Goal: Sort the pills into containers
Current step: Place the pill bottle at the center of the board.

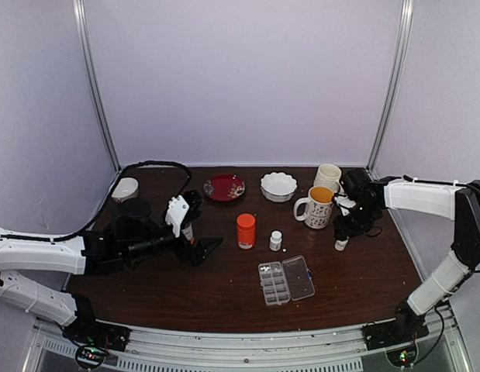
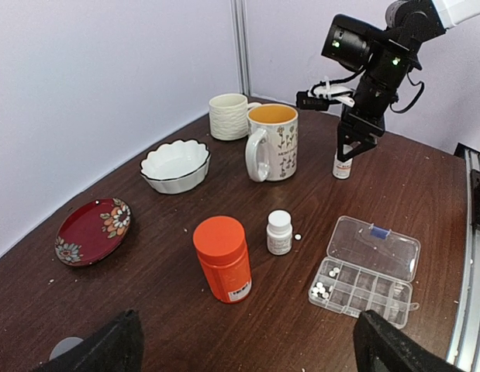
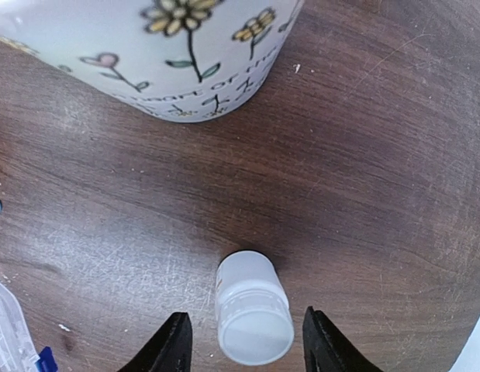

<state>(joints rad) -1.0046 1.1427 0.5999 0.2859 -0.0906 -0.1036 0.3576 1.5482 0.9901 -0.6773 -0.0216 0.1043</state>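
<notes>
Few tiny white pills [image 2: 321, 291], clear open containers [image 2: 365, 284]

On my dark wooden desk [image 1: 224, 306] I see a red plate [image 1: 224, 187], a scalloped white bowl [image 1: 278, 186], a ribbed white cup [image 1: 328, 177] and a flowered mug [image 1: 319, 207] along the back. Mid-desk stand an orange bottle [image 1: 246, 231] and a small white bottle [image 1: 276, 241], with one loose pill [image 2: 298, 236] just beside it. Another white bottle [image 3: 253, 318] stands near the mug. The open pill box [image 1: 286, 280] lies toward the near edge.
</notes>
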